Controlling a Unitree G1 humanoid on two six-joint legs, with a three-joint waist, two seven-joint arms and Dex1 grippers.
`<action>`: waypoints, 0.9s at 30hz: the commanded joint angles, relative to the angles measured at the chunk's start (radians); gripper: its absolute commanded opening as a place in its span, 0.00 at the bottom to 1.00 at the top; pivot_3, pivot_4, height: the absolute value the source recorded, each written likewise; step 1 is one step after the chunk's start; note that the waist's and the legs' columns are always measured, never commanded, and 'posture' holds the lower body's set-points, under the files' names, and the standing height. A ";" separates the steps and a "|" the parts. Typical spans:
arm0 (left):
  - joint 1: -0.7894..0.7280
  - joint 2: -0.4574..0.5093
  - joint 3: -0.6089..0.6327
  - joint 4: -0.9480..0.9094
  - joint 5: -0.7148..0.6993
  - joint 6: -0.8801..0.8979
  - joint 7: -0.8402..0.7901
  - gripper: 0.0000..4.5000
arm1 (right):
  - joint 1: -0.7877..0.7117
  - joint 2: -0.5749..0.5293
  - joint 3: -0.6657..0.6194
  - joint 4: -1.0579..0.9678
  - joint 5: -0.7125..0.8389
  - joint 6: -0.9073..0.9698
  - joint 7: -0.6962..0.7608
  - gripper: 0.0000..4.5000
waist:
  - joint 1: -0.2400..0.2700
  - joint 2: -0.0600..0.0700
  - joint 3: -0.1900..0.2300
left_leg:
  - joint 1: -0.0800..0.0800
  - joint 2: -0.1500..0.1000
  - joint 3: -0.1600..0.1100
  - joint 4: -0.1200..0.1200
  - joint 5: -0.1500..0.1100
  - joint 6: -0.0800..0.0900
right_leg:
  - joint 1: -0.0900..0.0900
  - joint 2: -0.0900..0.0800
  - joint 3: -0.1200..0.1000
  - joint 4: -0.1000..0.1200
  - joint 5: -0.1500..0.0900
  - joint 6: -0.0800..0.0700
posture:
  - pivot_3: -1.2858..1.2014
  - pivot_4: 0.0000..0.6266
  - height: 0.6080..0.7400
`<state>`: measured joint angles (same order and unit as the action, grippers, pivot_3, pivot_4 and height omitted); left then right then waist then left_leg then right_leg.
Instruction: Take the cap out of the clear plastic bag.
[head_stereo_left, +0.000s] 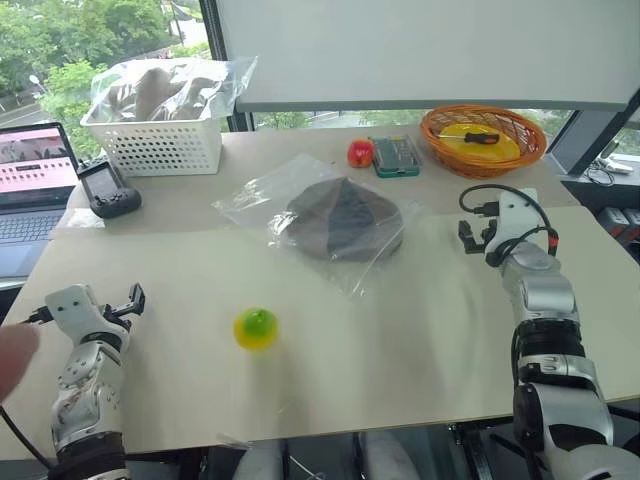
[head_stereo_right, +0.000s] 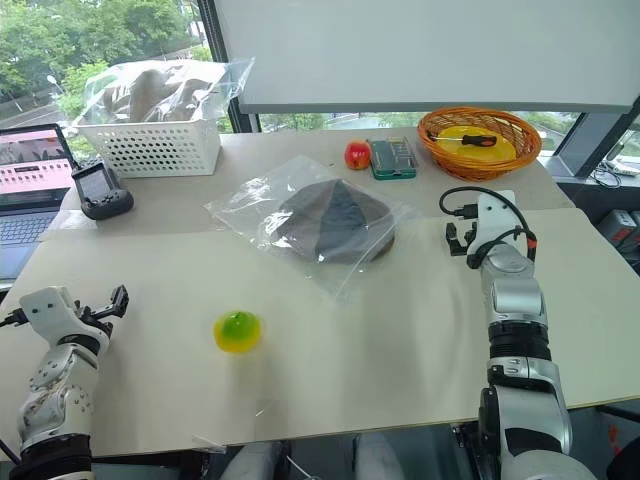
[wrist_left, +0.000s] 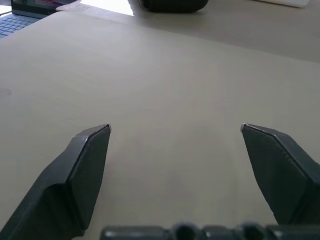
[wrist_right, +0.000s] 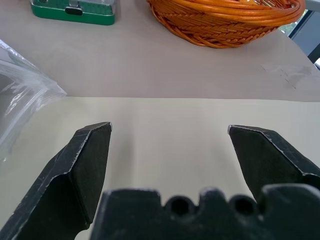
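Fingertip blur (head_stereo_left: 12, 360), left eye's edge

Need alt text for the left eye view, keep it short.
A brown cap lies inside a clear plastic bag at the middle of a pale table, with the left end effector and right end effector open and empty on either side. A yellow-green ball sits nearer; a white basket, an orange wicker basket and a laptop line the far edge.

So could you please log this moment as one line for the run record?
brown fabric flat cap: inside clear crinkled plastic bag | left gripper: open, empty | right gripper: open, beside bag, apart
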<state>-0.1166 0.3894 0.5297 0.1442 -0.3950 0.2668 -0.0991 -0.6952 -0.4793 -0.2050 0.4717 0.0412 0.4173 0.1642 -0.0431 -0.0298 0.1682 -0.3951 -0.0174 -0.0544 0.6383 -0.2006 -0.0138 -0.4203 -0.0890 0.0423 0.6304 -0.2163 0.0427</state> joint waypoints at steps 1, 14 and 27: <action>-0.004 0.006 -0.003 -0.034 0.002 0.001 -0.005 1.00 | 0.001 -0.020 0.004 -0.051 -0.014 -0.007 -0.010 0.98 | 0.000 0.000 0.000 | 0.000 0.000 0.000 0.000 0.000 0.000 | 0.000 0.000 0.000 0.000 0.000 0.000 | 0.52 0.24 0.97; -0.025 0.069 -0.095 -0.149 -0.038 0.041 -0.194 1.00 | 0.001 -0.105 0.039 -0.162 -0.013 0.045 0.107 0.98 | -0.002 0.000 0.000 | -0.001 0.000 0.000 0.000 0.000 0.000 | -0.001 0.000 0.000 0.000 0.000 0.000 | 0.52 0.24 0.97; 0.103 0.201 -0.100 -0.436 -0.154 0.205 -0.384 1.00 | 0.028 -0.280 0.090 -0.650 0.391 0.411 0.662 0.98 | 0.001 0.000 0.000 | -0.002 0.001 -0.001 0.000 -0.001 0.001 | -0.001 0.000 -0.001 -0.002 -0.001 0.002 | 0.52 0.24 0.97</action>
<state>-0.0277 0.5644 0.4160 -0.2350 -0.5205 0.4557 -0.4415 -0.6607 -0.7345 -0.1105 -0.1255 0.3838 0.7970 0.7776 -0.0422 -0.0300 0.1686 -0.3971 -0.0164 -0.0550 0.6384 -0.2013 -0.0128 -0.4209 -0.0887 0.0415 0.6280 -0.2194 0.0475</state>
